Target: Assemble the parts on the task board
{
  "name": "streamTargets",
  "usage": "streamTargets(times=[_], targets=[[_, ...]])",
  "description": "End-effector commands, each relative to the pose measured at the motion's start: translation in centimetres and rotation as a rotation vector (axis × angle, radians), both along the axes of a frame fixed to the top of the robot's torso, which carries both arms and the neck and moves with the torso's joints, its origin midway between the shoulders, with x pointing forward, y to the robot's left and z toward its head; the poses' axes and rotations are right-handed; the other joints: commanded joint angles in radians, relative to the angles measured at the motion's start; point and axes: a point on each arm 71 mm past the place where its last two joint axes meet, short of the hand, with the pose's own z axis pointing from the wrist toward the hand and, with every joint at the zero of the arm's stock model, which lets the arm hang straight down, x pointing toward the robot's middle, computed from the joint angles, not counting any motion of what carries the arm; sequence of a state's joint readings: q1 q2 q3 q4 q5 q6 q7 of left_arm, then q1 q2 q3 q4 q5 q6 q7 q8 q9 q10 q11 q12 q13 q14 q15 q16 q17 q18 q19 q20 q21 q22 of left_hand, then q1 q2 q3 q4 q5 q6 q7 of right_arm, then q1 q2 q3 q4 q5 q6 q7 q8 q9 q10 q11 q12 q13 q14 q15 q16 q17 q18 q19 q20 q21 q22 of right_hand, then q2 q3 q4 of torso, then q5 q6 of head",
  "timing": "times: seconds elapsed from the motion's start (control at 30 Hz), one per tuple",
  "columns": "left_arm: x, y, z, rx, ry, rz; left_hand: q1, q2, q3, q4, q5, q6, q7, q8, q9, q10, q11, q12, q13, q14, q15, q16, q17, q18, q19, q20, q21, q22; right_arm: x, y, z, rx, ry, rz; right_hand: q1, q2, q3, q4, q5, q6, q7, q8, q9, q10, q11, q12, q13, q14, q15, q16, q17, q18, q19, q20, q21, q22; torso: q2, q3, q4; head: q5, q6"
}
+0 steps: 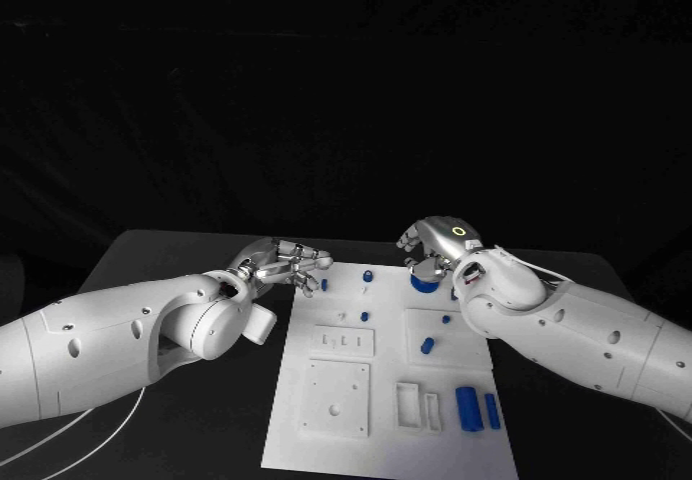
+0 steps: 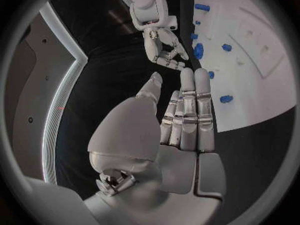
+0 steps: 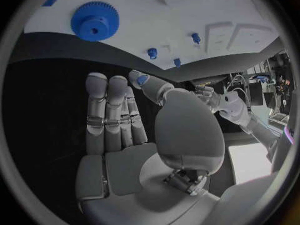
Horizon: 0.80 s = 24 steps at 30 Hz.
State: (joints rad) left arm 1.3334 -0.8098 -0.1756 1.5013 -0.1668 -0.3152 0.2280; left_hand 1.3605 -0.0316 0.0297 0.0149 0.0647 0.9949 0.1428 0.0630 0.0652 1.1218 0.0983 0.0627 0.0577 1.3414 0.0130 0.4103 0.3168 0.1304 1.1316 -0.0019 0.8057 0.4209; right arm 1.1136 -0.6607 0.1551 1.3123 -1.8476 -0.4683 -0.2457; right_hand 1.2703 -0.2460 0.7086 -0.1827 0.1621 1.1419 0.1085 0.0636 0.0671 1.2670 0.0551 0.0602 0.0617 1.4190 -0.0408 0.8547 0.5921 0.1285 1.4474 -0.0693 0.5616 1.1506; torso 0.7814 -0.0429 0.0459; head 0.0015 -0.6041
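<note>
- Left hand (image 1: pixel 284 265): holds nothing, fingers extended and lying close side by side with the thumb set apart. It sits at the far left corner of the task board (image 1: pixel 335 440), fingertips just reaching the board's edge. Judged a standby or bracing pose beside the board.
- Right hand (image 1: pixel 437 247): also holds nothing, fingers straight and near together, thumb off to one side. It hovers at the far right edge of the board.
- Blue gear (image 3: pixel 95 20): lies flat on the board just ahead of the right fingertips, hub hole facing up. Contact with the hand cannot be told. Judged the next part to be taken, given the hand's station over it.
- Small blue pegs (image 3: pixel 152 53): stand on the board between the two hands, apart from both.
- Two blue cylinders (image 1: pixel 469 408): lie at the board's near right, well back from the right hand, under its forearm.
- Room: open black table (image 1: pixel 173 250) surrounds the board and nothing stands between the hands, so either can sweep inward; the pegs stand well apart from the gear and leave that approach clear.
</note>
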Motion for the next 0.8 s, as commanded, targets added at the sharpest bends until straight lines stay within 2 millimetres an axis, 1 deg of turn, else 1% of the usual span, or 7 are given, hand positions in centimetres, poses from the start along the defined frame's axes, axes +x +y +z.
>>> streamTargets(times=[0.03,0.17,0.33,0.43,0.47,0.63,0.8], targets=[[0.0,0.0,0.2,-0.004,-0.008,-0.005,0.004,-0.010,0.006,0.002,0.003,-0.006,0.000,0.000,0.000,-0.006,0.001,-0.004,0.001,0.004,0.000,-0.006,-0.002,0.013,0.008,-0.001,-0.008,-0.007,-0.2,-0.8,0.4,0.092,0.053,0.040,-0.086,0.010,-0.090,0.067,0.038,-0.014,-0.006,0.000,-0.001,0.005,-0.003,0.000,0.001,0.031,0.000,0.021,0.008,-0.005,0.040,0.007,0.072,0.029,-0.007,0.0044,-0.0127,0.002,0.002],[0.0,0.0,0.1,-0.003,-0.006,-0.003,0.004,-0.010,0.006,0.002,0.004,-0.008,0.000,0.000,0.000,-0.009,0.002,-0.004,0.001,0.007,0.000,-0.009,-0.002,0.013,0.013,-0.002,-0.010,-0.011,-0.1,-2.3,0.4,0.100,0.126,-0.004,-0.097,0.037,-0.233,0.104,0.109,-0.020,-0.007,0.000,-0.001,0.024,-0.012,0.000,0.003,0.029,-0.014,0.059,0.026,0.018,0.066,-0.008,0.086,0.035,-0.011,0.0080,-0.0188,0.005,0.000],[0.1,0.0,0.0,0.000,0.000,-0.006,0.004,-0.012,0.007,0.002,0.004,-0.014,-0.003,0.000,0.000,-0.019,0.000,-0.004,0.001,0.013,-0.004,-0.003,0.004,0.016,0.029,-0.006,0.000,-0.011,0.1,-3.7,0.2,0.120,0.201,-0.060,-0.095,0.065,-0.282,0.114,0.217,-0.018,-0.012,0.000,-0.001,0.081,-0.029,0.000,0.008,0.027,-0.024,0.081,0.033,0.026,0.071,-0.015,0.096,0.032,-0.013,0.0123,-0.0203,0.006,0.001],[0.1,0.0,0.0,0.001,0.004,-0.009,0.004,-0.014,0.008,0.002,0.004,-0.016,-0.003,0.000,0.000,-0.021,0.001,-0.004,0.001,0.012,-0.004,-0.002,0.006,0.019,0.035,-0.007,0.002,-0.013,0.4,-4.3,-0.1,0.141,0.250,-0.090,-0.080,0.084,-0.285,0.101,0.227,-0.018,-0.011,-0.001,-0.002,0.098,-0.034,0.000,0.007,0.023,-0.028,0.082,0.030,0.029,0.072,-0.020,0.096,0.019,-0.012,0.0111,-0.0183,0.002,0.002],[0.1,-0.1,-0.1,0.001,0.006,-0.011,0.005,-0.014,0.009,0.002,0.004,-0.016,-0.003,0.000,0.000,-0.021,0.001,-0.004,0.001,0.012,-0.004,-0.002,0.007,0.020,0.038,-0.007,0.002,-0.013,0.5,-4.6,-0.3,0.150,0.271,-0.101,-0.075,0.090,-0.284,0.088,0.233,-0.019,-0.009,-0.001,-0.002,0.093,-0.032,0.000,0.004,0.021,-0.027,0.077,0.024,0.040,0.071,-0.020,0.064,-0.014,-0.012,0.0115,-0.0180,0.001,0.002],[0.1,-0.1,-0.1,0.003,0.010,-0.017,0.006,-0.013,0.010,0.002,0.005,-0.017,-0.003,0.000,0.000,-0.022,0.001,-0.004,0.001,0.011,-0.005,-0.003,0.008,0.024,0.048,-0.007,0.004,-0.017,0.9,-5.2,-0.6,0.139,0.309,-0.117,-0.084,0.094,-0.282,0.051,0.230,-0.019,-0.008,-0.001,-0.002,0.085,-0.030,0.000,0.003,0.023,-0.025,0.071,0.007,0.046,0.069,-0.016,0.097,-0.094,-0.012,0.0094,-0.0176,-0.002,0.002],[0.1,-0.2,-0.1,0.004,0.011,-0.022,0.007,-0.014,0.010,0.001,0.004,-0.019,-0.004,-0.001,0.000,-0.026,0.000,-0.004,0.001,0.012,-0.005,-0.004,0.008,0.025,0.053,-0.007,0.003,-0.022,1.1,-5.0,-1.0,0.049,0.318,-0.119,-0.088,0.066,-0.300,0.047,0.142,-0.030,-0.006,-0.001,-0.002,0.058,-0.021,-0.001,0.003,0.022,-0.019,0.075,0.006,0.042,0.068,-0.012,0.115,-0.105,-0.010,0.0096,-0.0176,-0.006,0.001]])
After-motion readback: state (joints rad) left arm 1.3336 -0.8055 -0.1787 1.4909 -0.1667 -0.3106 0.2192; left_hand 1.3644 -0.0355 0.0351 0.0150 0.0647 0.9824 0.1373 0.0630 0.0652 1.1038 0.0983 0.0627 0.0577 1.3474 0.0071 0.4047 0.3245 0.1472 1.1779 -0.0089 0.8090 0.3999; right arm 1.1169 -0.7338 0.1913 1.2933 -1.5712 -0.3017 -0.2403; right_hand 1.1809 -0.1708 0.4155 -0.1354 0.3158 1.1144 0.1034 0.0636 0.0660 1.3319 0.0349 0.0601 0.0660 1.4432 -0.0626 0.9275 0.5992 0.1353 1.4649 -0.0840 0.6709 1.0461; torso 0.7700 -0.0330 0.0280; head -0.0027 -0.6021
